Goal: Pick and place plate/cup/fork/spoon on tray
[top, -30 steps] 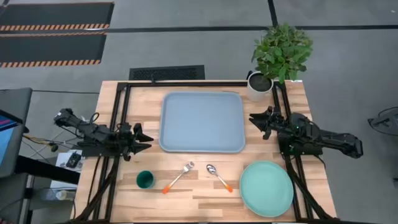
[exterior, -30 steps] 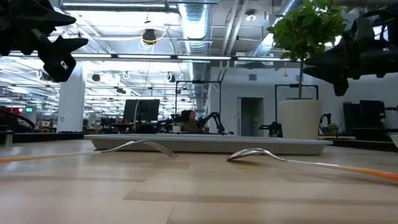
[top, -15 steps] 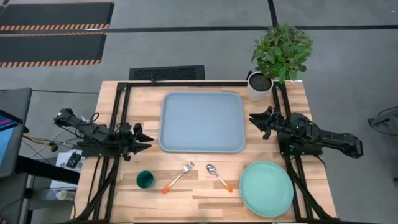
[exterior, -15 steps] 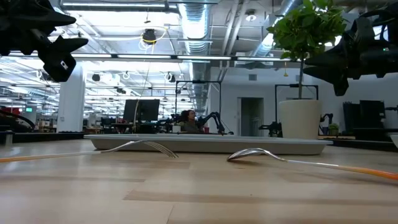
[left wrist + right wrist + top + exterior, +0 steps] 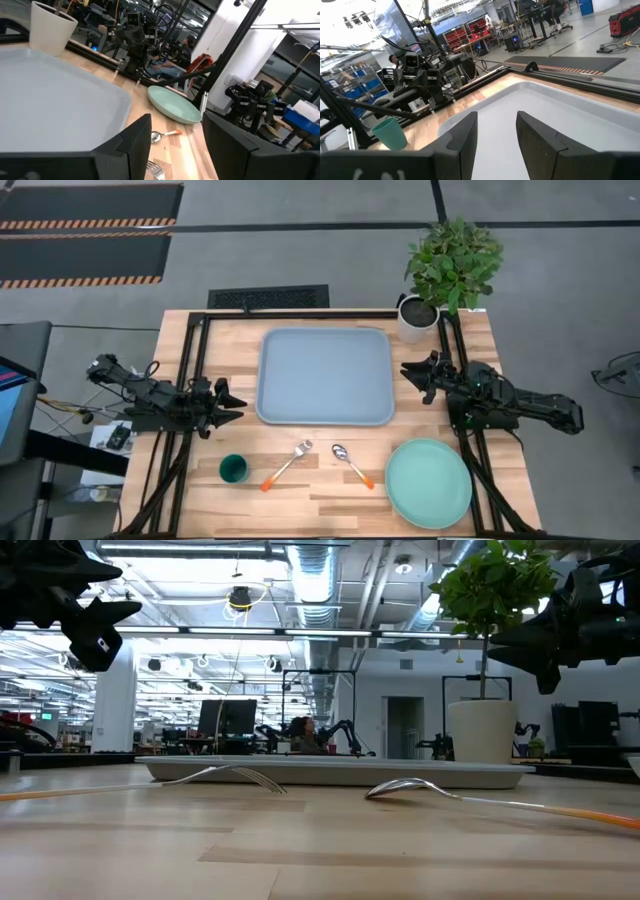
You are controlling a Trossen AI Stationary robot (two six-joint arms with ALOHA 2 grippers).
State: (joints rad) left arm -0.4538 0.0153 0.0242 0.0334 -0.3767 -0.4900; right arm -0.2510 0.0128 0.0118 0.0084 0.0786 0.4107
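The light blue-grey tray [image 5: 325, 375] lies in the middle of the table, empty. The mint-green plate [image 5: 428, 483] lies at the near right. The dark green cup [image 5: 233, 469] stands at the near left. The fork [image 5: 288, 464] and the spoon [image 5: 351, 463], both with orange handles, lie side by side near the front, between cup and plate. My left gripper [image 5: 237, 405] hovers open just left of the tray. My right gripper [image 5: 408, 378] hovers open just right of the tray. Both are empty.
A white pot with a green plant [image 5: 420, 315] stands at the far right corner, behind my right arm. A black frame [image 5: 300, 313] runs along the table's far edge and sides. Bare wood [image 5: 320, 510] shows along the front edge.
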